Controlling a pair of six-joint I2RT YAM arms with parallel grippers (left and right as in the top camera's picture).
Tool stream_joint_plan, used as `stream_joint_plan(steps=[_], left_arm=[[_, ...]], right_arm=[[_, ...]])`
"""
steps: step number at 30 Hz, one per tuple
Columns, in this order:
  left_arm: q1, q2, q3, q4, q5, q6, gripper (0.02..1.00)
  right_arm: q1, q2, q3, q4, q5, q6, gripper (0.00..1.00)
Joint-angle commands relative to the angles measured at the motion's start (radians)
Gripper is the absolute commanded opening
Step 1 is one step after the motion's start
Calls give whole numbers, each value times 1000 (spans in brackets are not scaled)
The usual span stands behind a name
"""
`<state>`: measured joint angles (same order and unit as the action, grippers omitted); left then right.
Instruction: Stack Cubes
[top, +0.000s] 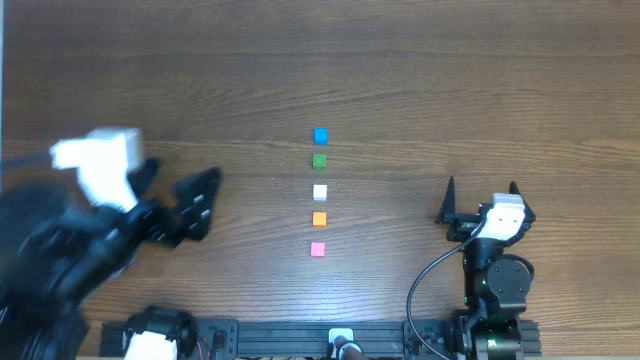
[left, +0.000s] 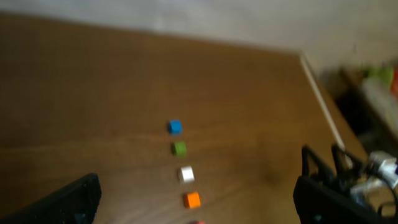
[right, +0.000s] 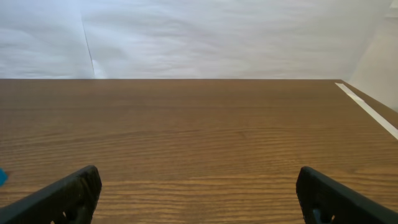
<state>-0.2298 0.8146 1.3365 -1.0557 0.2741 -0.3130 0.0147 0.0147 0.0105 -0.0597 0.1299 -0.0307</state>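
Observation:
Five small cubes lie in a line down the middle of the wooden table: blue (top: 320, 136), green (top: 320, 161), white (top: 320, 192), orange (top: 319, 218) and pink (top: 317, 249). None is stacked. In the left wrist view the blue cube (left: 175, 127), green cube (left: 180, 149), white cube (left: 186, 175) and orange cube (left: 192, 200) sit between the spread fingers. My left gripper (top: 180, 205) is lifted at the left of the cubes, open and empty. My right gripper (top: 480, 193) stands open and empty at the right, well away from the line. A sliver of the blue cube (right: 2, 177) shows in the right wrist view.
The table's far edge meets a white wall (right: 199, 37). In the left wrist view, the right arm (left: 348, 177) stands beyond the cubes, with the table's right edge and clutter behind it. Bare wood surrounds the cube line on both sides.

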Motion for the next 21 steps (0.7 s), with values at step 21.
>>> stream_joint_plan(steps=[21], left_arm=[[-723, 749, 65, -235, -323, -727, 1000]], right_arm=[[6, -9, -5, -3, -9, -1, 991]])
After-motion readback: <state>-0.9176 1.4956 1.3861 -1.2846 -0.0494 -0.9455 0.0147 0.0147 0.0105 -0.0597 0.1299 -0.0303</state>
